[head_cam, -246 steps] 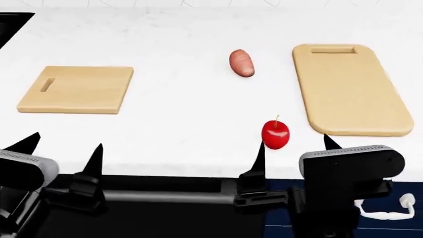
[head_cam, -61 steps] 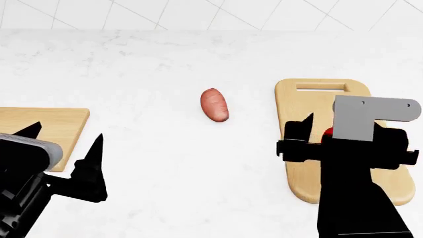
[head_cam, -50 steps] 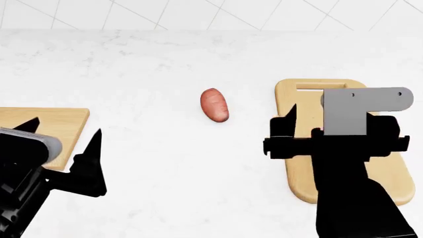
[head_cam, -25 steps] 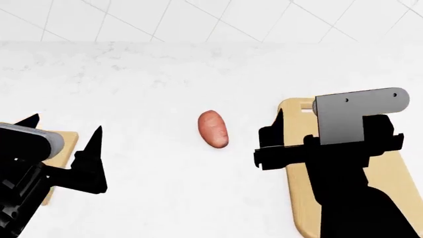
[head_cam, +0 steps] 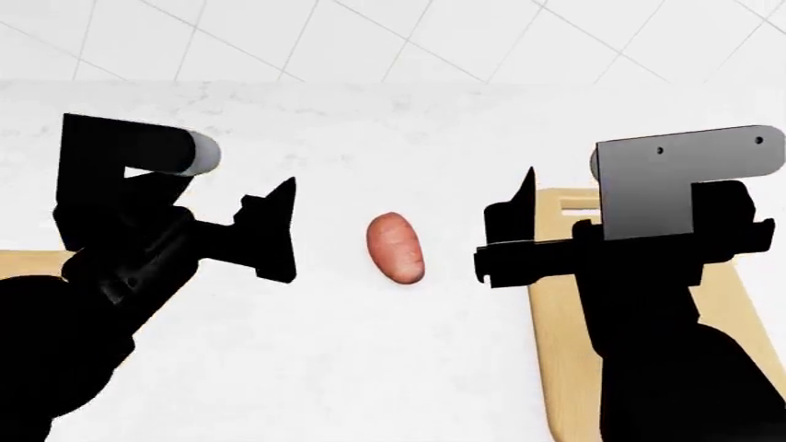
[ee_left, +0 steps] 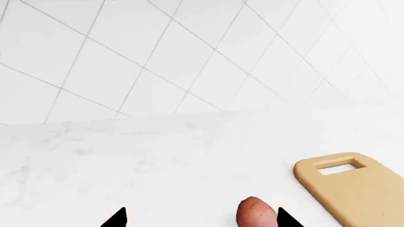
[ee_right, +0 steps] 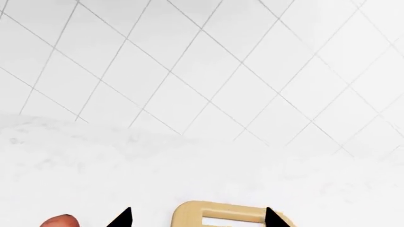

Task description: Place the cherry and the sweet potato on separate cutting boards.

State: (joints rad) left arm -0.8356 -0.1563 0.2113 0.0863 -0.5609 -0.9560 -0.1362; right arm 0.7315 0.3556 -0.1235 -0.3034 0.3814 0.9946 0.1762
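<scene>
White marbled countertop [head_cam: 331, 368], faintly veined, across the middle and lower frame of the head view. White tiled wall [head_cam: 368, 37] with thin grey diagonal grout lines along the top edge, meeting the countertop's far border.

Left pincer [head_cam: 276, 230] risen, now beside sweet potato [head_cam: 396, 247]; cherry hidden.
</scene>
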